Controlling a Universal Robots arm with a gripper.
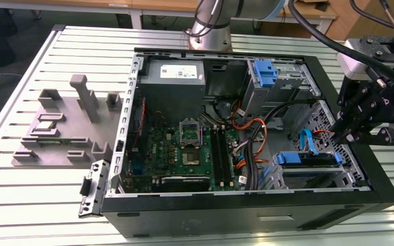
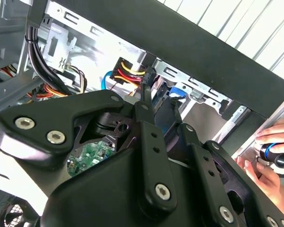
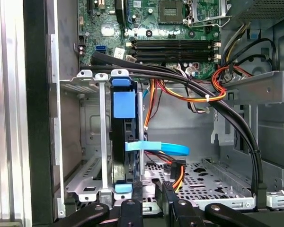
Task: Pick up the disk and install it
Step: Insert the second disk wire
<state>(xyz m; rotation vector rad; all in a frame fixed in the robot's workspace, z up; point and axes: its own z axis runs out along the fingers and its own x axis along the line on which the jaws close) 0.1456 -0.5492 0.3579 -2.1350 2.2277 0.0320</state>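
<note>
A: What does the computer case [image 1: 252,202] contain?
B: It lies open on the slatted surface [image 1: 33,179]. Inside: a green circuit board [image 1: 183,148], a grey power box [image 1: 173,77] at the far wall, black cables [image 3: 203,90], and orange wires [image 3: 180,94]. A metal drive cage [image 1: 307,177] sits in the near corner at the exterior view's right.

A: Where is the disk?
B: The disk [image 1: 309,159] sits in that cage, its blue frame facing up. In the first wrist view the disk [image 3: 124,137] stands on edge between the cage rails, with a blue flat cable [image 3: 156,147] across it.

A: State of the end effector?
B: The end effector [image 1: 351,136] hangs over the case's right edge, just beside the cage. It is partly open.

A: Open room?
B: Bare perforated floor [image 3: 213,177] lies beside the disk. A person's hand [image 2: 270,153] rests outside the case wall.
</note>
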